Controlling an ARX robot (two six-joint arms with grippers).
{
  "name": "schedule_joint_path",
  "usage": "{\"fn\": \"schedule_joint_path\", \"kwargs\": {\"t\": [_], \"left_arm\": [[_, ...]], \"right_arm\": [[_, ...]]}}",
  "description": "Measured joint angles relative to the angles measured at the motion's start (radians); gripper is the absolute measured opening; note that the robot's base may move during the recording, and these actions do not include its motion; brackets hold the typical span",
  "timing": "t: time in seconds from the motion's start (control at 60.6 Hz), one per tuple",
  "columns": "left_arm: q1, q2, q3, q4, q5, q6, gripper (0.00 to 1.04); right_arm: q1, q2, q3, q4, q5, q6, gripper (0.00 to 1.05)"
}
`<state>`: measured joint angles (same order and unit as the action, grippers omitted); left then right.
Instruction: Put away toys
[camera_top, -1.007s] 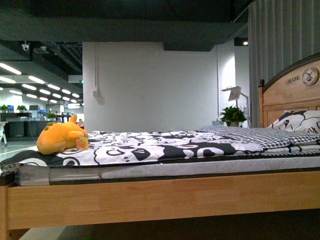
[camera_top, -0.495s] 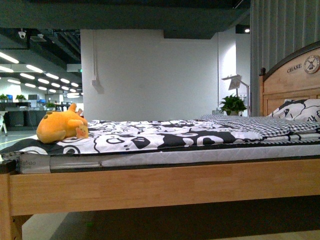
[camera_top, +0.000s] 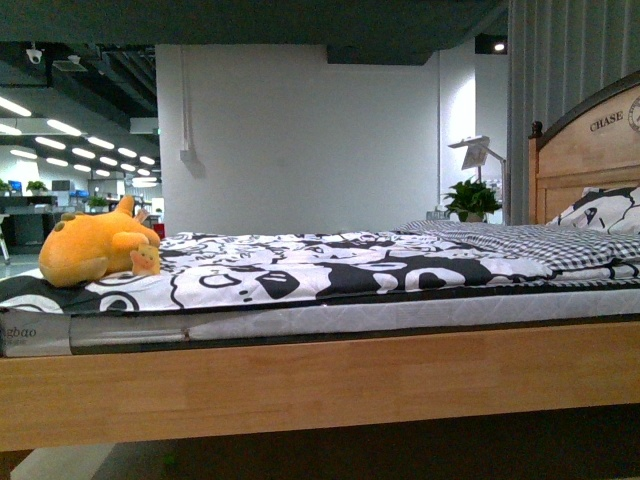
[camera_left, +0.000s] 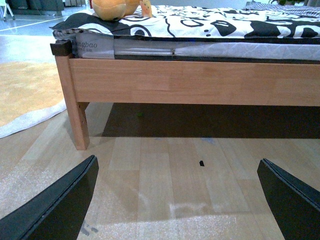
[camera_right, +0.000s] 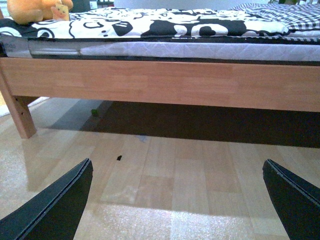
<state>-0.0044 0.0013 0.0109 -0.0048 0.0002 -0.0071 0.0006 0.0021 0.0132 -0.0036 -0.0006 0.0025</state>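
Fingers of your left gripper standing wide apart and holding nothing, your right gripper gaping just as empty, both hanging low over the floor beside the bed, toy lying on the quilt at the foot end (well apart from both grippers).

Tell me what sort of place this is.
Probably a mock bedroom set up inside a large office or lab hall. A wooden bed with a headboard and black-and-white bedding holds a plush toy, while rows of ceiling strip lights run over open floor behind it.
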Motion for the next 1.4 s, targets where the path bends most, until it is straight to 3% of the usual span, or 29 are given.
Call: {"fn": "schedule_joint_path", "kwargs": {"t": [1.403], "left_arm": [[0.000,0.000,0.000,0.000,0.001,0.000,0.99]], "right_arm": [[0.000,0.001,0.000,0.000,0.003,0.000,1.04]]}}
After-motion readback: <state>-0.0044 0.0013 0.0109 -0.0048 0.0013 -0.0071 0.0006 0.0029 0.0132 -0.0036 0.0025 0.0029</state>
